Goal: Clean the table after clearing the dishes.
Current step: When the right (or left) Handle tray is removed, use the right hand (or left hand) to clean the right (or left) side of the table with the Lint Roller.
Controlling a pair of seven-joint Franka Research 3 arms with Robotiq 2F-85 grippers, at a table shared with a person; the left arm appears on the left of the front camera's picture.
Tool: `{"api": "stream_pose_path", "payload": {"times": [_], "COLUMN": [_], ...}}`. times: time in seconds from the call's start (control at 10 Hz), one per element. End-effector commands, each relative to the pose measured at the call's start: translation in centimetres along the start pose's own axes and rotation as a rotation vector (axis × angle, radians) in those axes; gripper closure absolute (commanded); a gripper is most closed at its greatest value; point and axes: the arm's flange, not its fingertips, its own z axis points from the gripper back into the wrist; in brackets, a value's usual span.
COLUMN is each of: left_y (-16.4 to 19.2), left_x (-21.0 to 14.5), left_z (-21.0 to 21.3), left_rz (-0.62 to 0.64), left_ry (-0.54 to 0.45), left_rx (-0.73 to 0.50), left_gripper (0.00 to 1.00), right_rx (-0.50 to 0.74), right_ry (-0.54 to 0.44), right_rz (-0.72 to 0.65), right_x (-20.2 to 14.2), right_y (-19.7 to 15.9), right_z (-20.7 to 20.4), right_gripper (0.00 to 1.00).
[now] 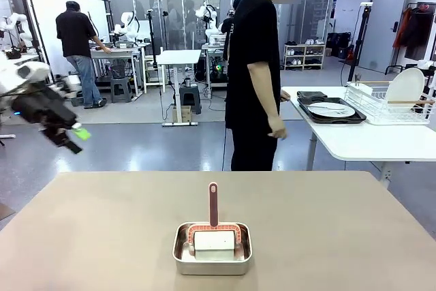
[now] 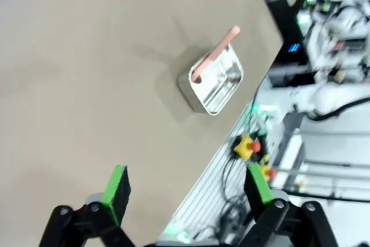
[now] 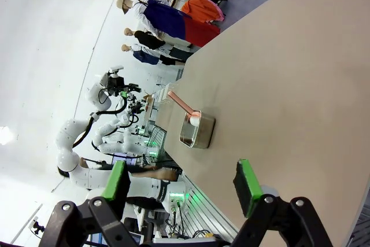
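Observation:
The tan table (image 1: 102, 223) carries a small steel pan (image 1: 212, 250) near its front middle, with a pink-handled cleaning tool (image 1: 213, 226) standing in it. A white plate with cutlery (image 1: 332, 109) lies on a dark tray (image 1: 310, 111) on the white side table at the right. My left gripper (image 1: 73, 139) hangs open, high off the table's left end. From the left wrist, that gripper (image 2: 188, 186) is open and empty above the table (image 2: 87, 56), far from the pan (image 2: 211, 79). My right gripper (image 3: 181, 180) is open and empty, with the pan (image 3: 196, 131) well beyond it.
A person in black (image 1: 253, 80) stands at the table's far side, a hand (image 1: 276, 127) hanging next to the white side table (image 1: 368, 142). A white wire dish rack (image 1: 381, 103) with an upright plate stands on that side table.

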Motion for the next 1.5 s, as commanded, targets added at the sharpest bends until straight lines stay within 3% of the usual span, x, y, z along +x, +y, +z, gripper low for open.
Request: {"api": "stream_pose_path", "payload": {"times": [0.0, 0.2, 0.4, 0.6, 1.1, 1.4], "left_y": [-4.2, -8.5, -10.3, -11.3, -11.1, -16.1], "left_x": [2.4, 3.7, 3.8, 5.3, 5.1, 10.9], "left_z": [-2.7, -6.6, -10.2, -9.5, -9.8, -15.1], "left_rz": [-0.213, -0.372, -0.496, -0.432, -0.453, -0.778], "left_ry": [0.125, 0.237, 0.264, 0.3, 0.292, 0.368], "left_rx": [0.118, 0.189, 0.231, 0.199, 0.204, 0.224], "left_gripper": [0.0, 0.0, 0.0, 0.0, 0.0, 0.0], "right_rx": [0.008, 0.008, 0.008, 0.008, 0.008, 0.008], "right_ry": [-0.008, -0.008, -0.008, -0.008, -0.008, -0.008], "right_rz": [0.008, 0.008, 0.008, 0.008, 0.008, 0.008], "right_x": [-0.4, -0.4, -0.4, -0.4, -0.4, -0.4], "right_y": [0.5, 0.5, 0.5, 0.5, 0.5, 0.5], "right_z": [-0.1, -0.1, -0.1, -0.1, -0.1, -0.1], "right_gripper": [0.07, 0.07, 0.07, 0.07, 0.07, 0.07]}}
